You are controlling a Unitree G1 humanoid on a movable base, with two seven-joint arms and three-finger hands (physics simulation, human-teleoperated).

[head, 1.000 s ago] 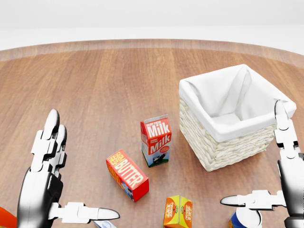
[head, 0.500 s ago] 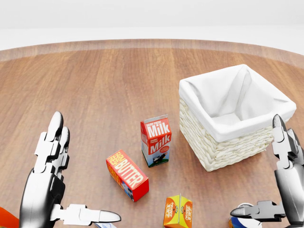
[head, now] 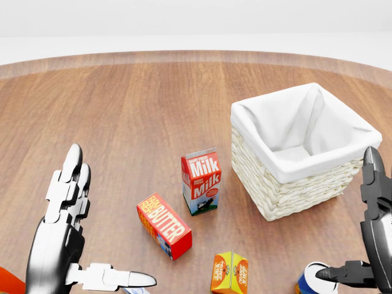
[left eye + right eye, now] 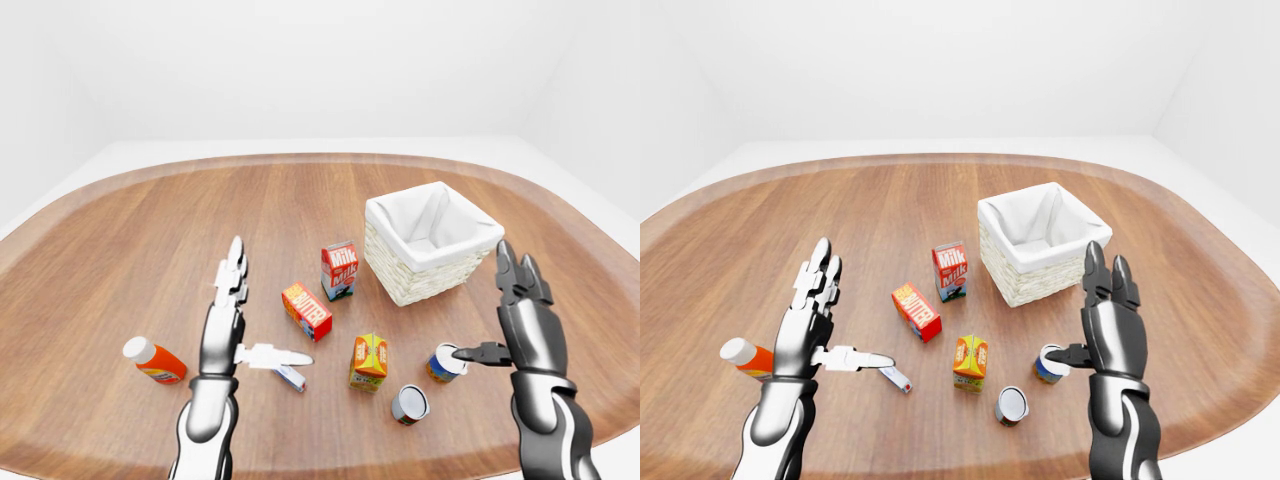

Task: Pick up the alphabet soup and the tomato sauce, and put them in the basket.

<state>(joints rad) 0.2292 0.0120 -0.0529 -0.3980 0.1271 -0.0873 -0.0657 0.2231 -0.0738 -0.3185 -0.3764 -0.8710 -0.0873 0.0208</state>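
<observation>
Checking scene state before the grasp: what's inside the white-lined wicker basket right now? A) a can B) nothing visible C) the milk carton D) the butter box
B: the white-lined wicker basket shows only bare white lining inside; the red-and-white milk carton and the red butter box sit on the wooden table to its left in the head view.

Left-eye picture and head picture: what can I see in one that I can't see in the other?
Only the left-eye view shows the whole orange bottle and the gray can lying on its side. The head view shows nothing extra; it sits closer, so the word Milk on the milk carton reads clearly. Both show the basket, butter box, juice carton, the blue can and each open robot hand, left robot hand and right robot hand.
</observation>
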